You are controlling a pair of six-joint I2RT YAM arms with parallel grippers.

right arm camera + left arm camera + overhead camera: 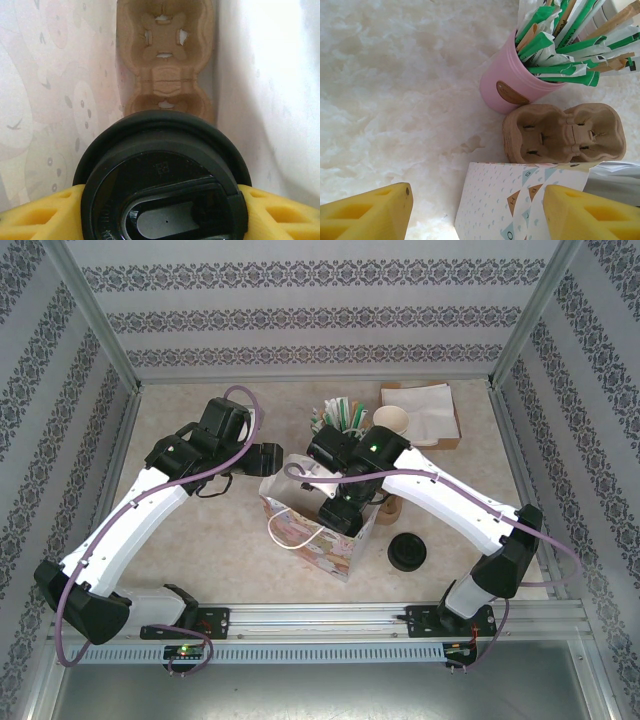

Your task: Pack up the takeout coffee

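My right fingers (pixel 282 212) grip the takeout coffee (pixel 160 185) at its black lid, holding it between the walls of the paper bag (pixel 320 550), above the cardboard cup carrier (pixel 165 55) on the bag's floor. My left fingers (pixel 365 215) stand apart at the bag's rim, clamping nothing. I judge this the lowering step: next I must sink the cup straight into a carrier well, then let go.

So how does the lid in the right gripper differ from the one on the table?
The held lid sits between the right gripper's fingers; the loose lid lies untouched. The held lid hangs over the cardboard carrier in the paper bag; the loose lid rests on the table beside the bag. Both are round and black.
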